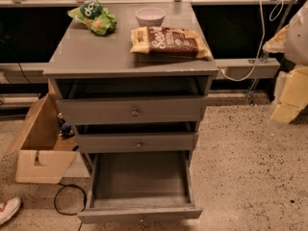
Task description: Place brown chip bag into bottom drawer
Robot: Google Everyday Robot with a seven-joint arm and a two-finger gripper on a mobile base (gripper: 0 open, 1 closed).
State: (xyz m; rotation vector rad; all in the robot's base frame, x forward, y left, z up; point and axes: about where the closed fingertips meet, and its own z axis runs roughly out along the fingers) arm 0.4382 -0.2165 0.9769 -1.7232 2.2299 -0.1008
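Observation:
The brown chip bag (169,42) lies flat on the right front part of the grey cabinet top (96,57), just in front of a white bowl (150,16). The bottom drawer (139,182) is pulled far out, and its flat grey tray holds nothing. My gripper (290,93) shows as pale white and yellowish shapes at the right edge of the camera view. It is well to the right of the cabinet and higher than the bag, and it touches nothing.
A green chip bag (94,16) lies at the back left of the top. The two upper drawers (134,110) with knobs stand slightly out. An open cardboard box (41,148) and a black cable (67,201) are on the floor to the left. A shoe (7,210) is at the bottom left.

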